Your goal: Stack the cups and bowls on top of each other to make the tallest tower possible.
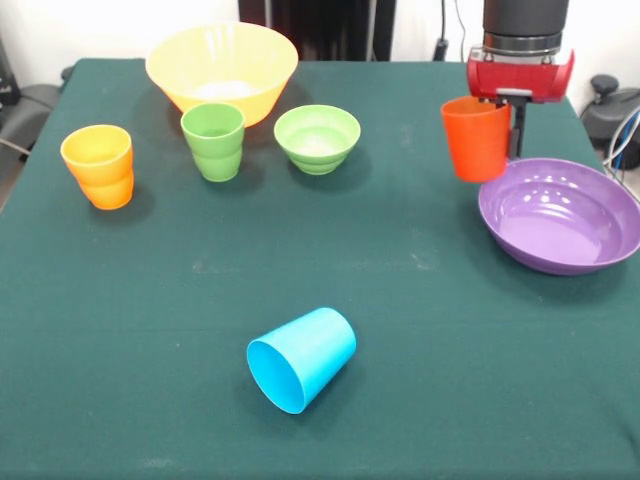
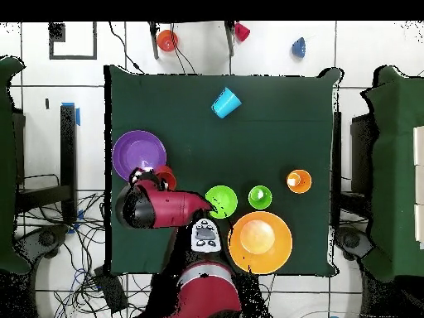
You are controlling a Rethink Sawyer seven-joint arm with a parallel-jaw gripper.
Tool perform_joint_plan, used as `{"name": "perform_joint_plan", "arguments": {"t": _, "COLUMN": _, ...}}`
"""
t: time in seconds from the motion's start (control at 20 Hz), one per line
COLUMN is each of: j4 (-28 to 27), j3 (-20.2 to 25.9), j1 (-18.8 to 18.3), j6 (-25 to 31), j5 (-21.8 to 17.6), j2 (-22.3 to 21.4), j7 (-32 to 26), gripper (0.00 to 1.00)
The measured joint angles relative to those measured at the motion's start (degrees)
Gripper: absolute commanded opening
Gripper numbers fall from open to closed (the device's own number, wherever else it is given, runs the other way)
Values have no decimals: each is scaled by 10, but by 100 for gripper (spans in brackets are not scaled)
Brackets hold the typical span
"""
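You have a big green table [image 1: 400, 330] in front of you. The biggest thing on it is the yellow bowl [image 1: 222, 70], far back on the left. The purple bowl [image 1: 560, 215] sits on the right, wide and flat. The small green bowl [image 1: 317, 138] is near the yellow one, with the green cup [image 1: 213, 141] just beside it. The yellow-orange cup [image 1: 99, 165] stands far left. The blue cup [image 1: 301, 358] lies on its side, near the front. Your gripper [image 1: 500, 125] is closed on the rim of the orange cup [image 1: 475, 138] and holds it up, just by the purple bowl's far-left edge. No tower yet. Move the cup over the middle of the bowl, go down slowly, keep it straight, then let go
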Motion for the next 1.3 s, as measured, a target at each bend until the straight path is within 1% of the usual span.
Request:
{"name": "perform_joint_plan", "arguments": {"t": 0.45, "j4": -34, "j3": -45, "j1": 36, "j6": 7, "j5": 0, "j2": 25, "j7": 0, "gripper": 0}}
{"name": "perform_joint_plan", "arguments": {"t": 0.5, "j4": -44, "j3": -56, "j1": 46, "j6": 17, "j5": 0, "j2": 28, "j7": 0, "gripper": 0}}
{"name": "perform_joint_plan", "arguments": {"t": 0.65, "j4": -54, "j3": -69, "j1": 59, "j6": 34, "j5": 0, "j2": 29, "j7": 0, "gripper": 0}}
{"name": "perform_joint_plan", "arguments": {"t": 0.85, "j4": -64, "j3": -75, "j1": 67, "j6": 44, "j5": 0, "j2": 29, "j7": 0, "gripper": 0}}
{"name": "perform_joint_plan", "arguments": {"t": 1.3, "j4": -75, "j3": -76, "j1": 69, "j6": 45, "j5": 0, "j2": 23, "j7": 0, "gripper": 0}}
